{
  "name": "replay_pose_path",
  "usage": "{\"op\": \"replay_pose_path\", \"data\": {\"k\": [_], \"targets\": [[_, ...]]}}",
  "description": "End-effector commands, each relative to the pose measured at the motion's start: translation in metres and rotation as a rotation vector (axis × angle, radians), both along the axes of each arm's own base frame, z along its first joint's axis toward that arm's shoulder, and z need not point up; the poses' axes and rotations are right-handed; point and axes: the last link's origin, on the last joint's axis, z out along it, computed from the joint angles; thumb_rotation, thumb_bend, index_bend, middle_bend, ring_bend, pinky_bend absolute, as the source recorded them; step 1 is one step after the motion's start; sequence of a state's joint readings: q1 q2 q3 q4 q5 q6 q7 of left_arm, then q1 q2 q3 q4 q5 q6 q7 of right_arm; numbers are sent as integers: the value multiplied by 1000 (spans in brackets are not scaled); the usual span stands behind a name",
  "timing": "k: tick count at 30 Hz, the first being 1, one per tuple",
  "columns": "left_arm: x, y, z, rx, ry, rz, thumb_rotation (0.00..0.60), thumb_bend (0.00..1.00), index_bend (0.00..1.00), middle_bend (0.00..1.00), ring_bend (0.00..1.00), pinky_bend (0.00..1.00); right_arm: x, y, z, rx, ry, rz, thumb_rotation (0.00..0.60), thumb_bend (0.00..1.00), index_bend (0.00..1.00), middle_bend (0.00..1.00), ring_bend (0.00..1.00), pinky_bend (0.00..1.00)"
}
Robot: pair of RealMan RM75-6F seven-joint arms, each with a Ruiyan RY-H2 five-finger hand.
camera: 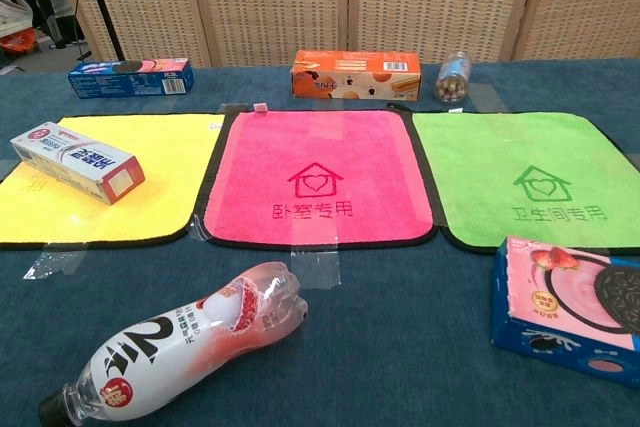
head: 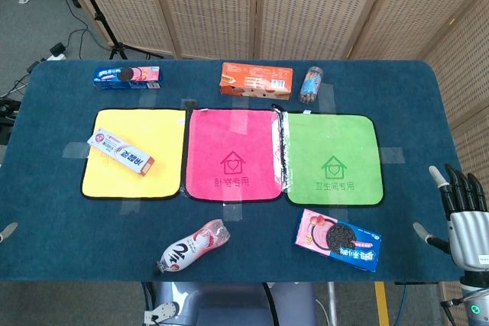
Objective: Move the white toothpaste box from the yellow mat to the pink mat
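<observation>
While the toothpaste box (head: 121,153) lies untouched on the yellow mat (head: 164,131), nothing of the move can be counted as done.
Nearest, the right hand (head: 463,208) is seen at the table's right edge, fingers spread, nothing held; of the left hand only a tip is glimpsed at the left edge, its fingers unreadable. Further off, the box is seen diagonal on yellow; the pink mat (head: 233,131) beside it is bare, so grasp, carry and placing are left.
</observation>
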State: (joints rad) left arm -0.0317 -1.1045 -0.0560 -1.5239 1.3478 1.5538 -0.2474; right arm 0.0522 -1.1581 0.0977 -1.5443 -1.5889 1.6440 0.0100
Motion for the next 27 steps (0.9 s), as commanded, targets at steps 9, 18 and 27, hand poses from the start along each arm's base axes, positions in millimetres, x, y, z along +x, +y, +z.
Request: {"op": "replay_pose_path", "data": {"k": [9, 18, 27], "targets": [[5, 22, -8, -80, -250, -62, 600, 99, 0, 0, 0, 0, 1, 1, 4, 25, -38, -13, 600, 0, 0, 0, 0, 0], [-7, 111, -15, -187, -620, 39, 600, 1000, 0, 0, 0, 0, -1, -2, 4, 31, -46, -26, 600, 0, 0, 0, 0, 0], [-14, 181, -53, -245, -790, 175, 600, 1000, 0, 0, 0, 0, -5, -7, 2, 12, -7, -44, 600, 0, 0, 0, 0, 0]]}}
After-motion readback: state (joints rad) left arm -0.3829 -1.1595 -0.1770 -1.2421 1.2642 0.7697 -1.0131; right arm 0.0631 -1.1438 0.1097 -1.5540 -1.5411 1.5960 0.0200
